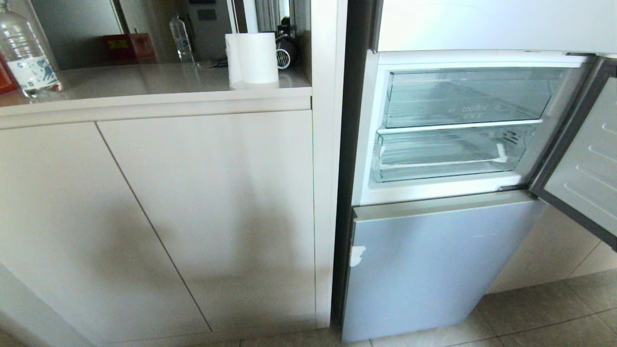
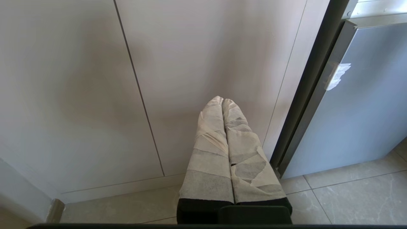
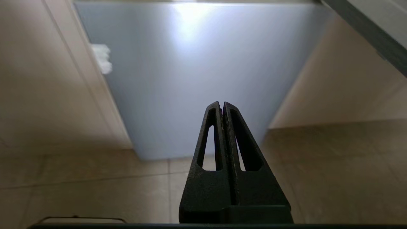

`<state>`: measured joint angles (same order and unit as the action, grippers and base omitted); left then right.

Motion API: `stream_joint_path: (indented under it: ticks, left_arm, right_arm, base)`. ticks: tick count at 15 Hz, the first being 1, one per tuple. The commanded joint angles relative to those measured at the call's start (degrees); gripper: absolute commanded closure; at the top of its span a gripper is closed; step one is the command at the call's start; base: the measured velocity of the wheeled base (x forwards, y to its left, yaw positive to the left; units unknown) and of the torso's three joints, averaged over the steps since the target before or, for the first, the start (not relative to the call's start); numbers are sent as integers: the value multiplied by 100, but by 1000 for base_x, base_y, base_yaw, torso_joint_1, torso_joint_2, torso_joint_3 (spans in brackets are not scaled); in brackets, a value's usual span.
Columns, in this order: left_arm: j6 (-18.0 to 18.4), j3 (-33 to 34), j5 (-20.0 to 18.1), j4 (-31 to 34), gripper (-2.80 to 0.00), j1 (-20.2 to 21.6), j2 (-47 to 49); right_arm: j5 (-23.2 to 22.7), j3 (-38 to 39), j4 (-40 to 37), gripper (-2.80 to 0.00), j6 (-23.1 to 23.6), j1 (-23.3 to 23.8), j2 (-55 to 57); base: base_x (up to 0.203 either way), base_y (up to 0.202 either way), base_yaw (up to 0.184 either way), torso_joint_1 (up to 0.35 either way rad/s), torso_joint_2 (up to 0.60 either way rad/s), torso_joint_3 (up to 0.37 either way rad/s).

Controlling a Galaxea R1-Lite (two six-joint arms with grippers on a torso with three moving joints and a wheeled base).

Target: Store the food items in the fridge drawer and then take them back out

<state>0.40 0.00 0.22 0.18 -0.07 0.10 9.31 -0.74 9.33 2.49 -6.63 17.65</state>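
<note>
Both empty hands (image 2: 223, 101) (image 3: 221, 103) pinched closed, low before cabinet (image 2: 206, 57) and fridge door (image 3: 197, 79) edges.

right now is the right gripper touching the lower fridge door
Apart. The right wrist view shows the right gripper shut and empty, with floor tiles visible between it and the lower fridge door beyond.

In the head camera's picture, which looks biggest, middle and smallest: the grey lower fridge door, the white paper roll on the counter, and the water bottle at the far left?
Largest: the grey lower fridge door, by far.
The paper roll and the water bottle look alike in size; the bottle is cut off by the picture's edge, so I won't rank them.
</note>
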Motion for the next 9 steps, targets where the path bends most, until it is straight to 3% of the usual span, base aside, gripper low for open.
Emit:
stream_joint_path:
  ticks: [1, 3, 5, 9]
  left_arm:
    - [4, 0, 4, -1, 0, -1, -1]
    - [4, 0, 4, -1, 0, -1, -1]
    - [4, 0, -4, -1, 0, -1, -1]
    - [4, 0, -4, -1, 0, -1, -1]
  right_arm:
    - [-474, 83, -103, 0, 65, 592, -293]
    - [-935, 75, -622, 0, 317, 759, -845]
    - [-1047, 75, -818, 0, 454, 715, -1643]
    - [-1107, 77, -968, 0, 407, 671, -1773]
  base:
    - [0, 0, 0, 0, 0, 0]
    - [0, 0, 0, 0, 0, 0]
    - [0, 0, 0, 0, 0, 0]
    - [0, 0, 0, 0, 0, 0]
